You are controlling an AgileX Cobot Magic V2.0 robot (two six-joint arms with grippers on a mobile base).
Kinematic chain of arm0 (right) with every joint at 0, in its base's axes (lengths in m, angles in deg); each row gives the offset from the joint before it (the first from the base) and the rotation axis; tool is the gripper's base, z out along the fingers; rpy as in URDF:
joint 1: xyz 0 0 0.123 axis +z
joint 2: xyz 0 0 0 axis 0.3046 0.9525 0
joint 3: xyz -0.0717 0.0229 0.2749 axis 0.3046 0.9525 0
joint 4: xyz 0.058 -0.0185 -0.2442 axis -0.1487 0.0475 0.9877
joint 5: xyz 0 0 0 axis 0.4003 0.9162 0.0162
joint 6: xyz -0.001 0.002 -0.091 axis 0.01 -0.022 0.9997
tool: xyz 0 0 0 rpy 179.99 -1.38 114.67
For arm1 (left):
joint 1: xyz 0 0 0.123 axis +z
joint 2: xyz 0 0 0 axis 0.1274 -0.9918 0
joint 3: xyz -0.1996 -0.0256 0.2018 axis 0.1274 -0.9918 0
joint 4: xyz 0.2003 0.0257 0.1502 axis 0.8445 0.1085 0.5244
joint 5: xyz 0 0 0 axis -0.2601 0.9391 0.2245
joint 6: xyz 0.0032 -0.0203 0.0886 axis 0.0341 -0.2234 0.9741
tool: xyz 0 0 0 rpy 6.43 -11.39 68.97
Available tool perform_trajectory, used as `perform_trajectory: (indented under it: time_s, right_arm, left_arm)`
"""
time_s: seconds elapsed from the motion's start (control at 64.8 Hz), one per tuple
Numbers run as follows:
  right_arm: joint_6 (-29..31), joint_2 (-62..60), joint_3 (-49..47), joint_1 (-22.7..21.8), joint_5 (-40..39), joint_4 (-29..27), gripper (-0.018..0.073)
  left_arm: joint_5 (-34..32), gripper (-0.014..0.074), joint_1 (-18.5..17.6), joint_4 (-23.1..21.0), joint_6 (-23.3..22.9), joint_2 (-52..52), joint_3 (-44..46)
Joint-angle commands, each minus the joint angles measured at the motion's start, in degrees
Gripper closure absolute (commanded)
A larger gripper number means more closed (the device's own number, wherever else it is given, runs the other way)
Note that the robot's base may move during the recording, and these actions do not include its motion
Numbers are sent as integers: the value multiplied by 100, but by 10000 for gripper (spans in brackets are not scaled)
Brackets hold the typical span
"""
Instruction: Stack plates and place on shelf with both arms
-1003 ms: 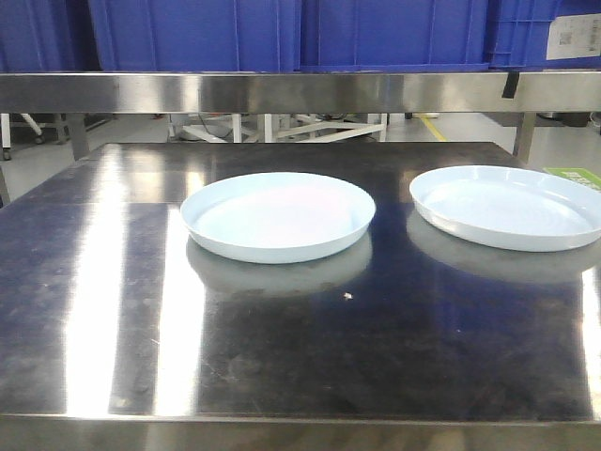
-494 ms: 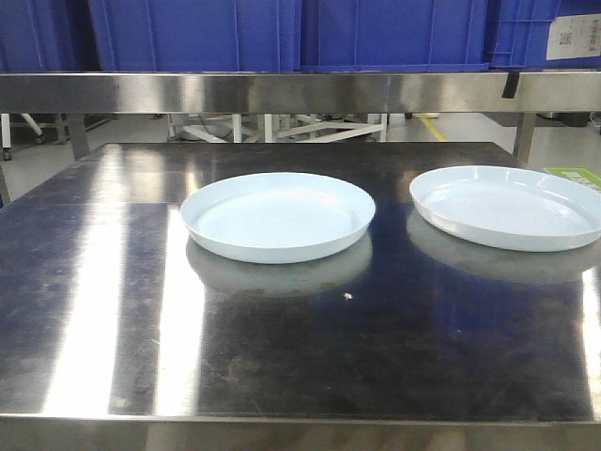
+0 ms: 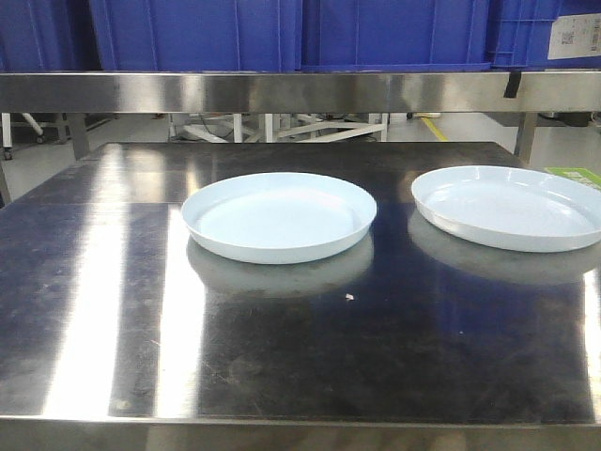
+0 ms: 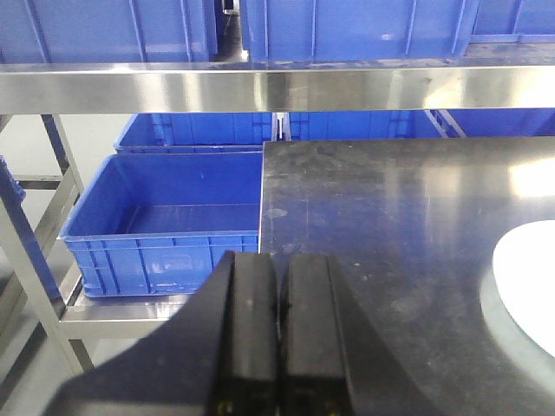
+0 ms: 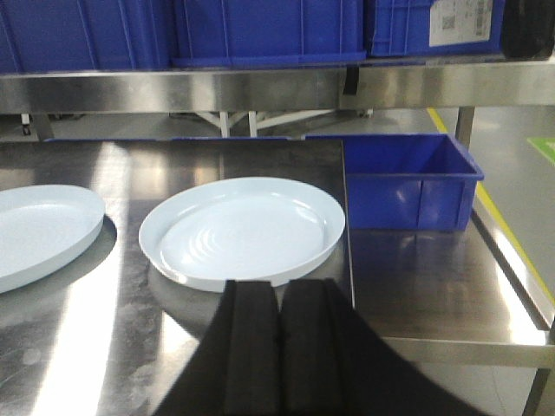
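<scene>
Clenched right pincer (image 5: 279, 347) sits just behind one plate (image 5: 243, 230); clenched left pincer (image 4: 278, 334) has the other plate (image 4: 533, 277) ahead, to its right.

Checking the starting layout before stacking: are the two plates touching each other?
Apart. The front view shows a strip of bare tabletop between the left plate and the right plate; the right wrist view shows the same gap.

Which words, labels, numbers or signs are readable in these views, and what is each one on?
Nothing is legible.
White label on the upper right blue crate: it carries print and what looks like a code square, too small and blurred to read in either view.
Plates and steel surfaces: no markings seen.
</scene>
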Motion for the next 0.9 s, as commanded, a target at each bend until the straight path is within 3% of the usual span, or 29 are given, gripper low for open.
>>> perform_trajectory:
  time_s: [0.0, 0.556, 0.88]
  right_arm:
    - [0, 253, -512, -36, -229, -32, 503]
    - [0, 4450, -2685, -36, 1219, -10, 503]
    - [0, 6149, -4223, -36, 2171, -10, 503]
  left_arm:
    - [-410, 514, 2, -57, -17, 29, 160]
    - [-410, 514, 2, -57, -17, 15, 160]
    - [-410, 514, 2, -57, -17, 15, 160]
